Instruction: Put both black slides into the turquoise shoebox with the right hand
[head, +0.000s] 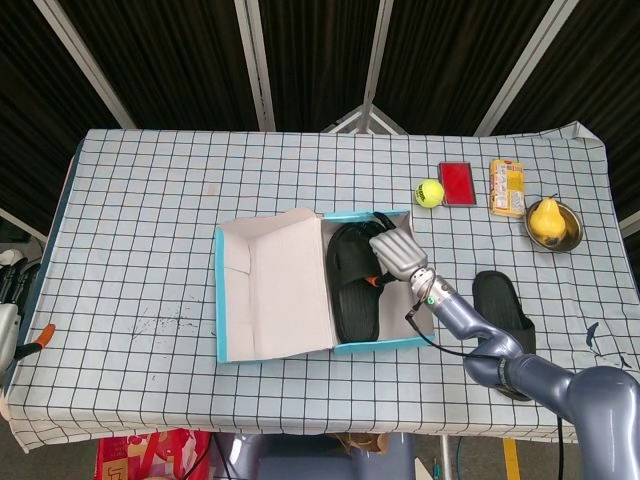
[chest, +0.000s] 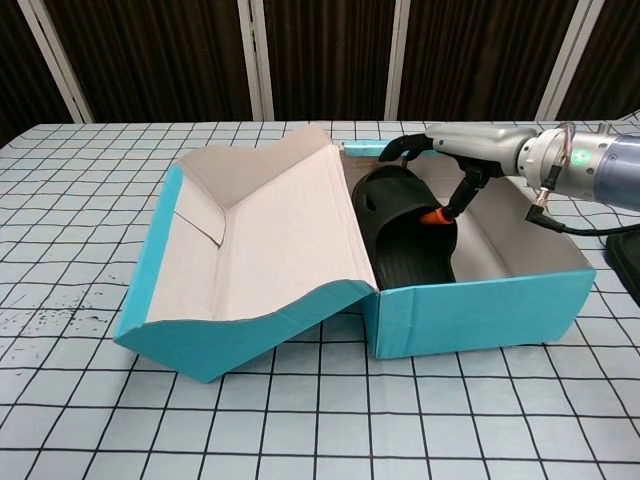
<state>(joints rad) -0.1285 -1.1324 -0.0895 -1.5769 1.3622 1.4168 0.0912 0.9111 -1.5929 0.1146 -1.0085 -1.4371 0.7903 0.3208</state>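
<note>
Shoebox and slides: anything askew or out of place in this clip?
One slide lies flat in the shoebox, under the right hand. The other slide sits on the table right of the box. Nothing looks damaged.

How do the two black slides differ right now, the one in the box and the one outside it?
The slide in the shoebox lies inside the turquoise shoebox, while the slide on the table lies on the checked cloth to the box's right. The right hand hovers directly over the boxed slide with fingers spread; the right forearm passes over the other. The boxed slide is partly hidden by the hand; the outer slide by the forearm. Both are black, the boxed slide's strap end pointing away from the robot, the outer one's towards it.
</note>
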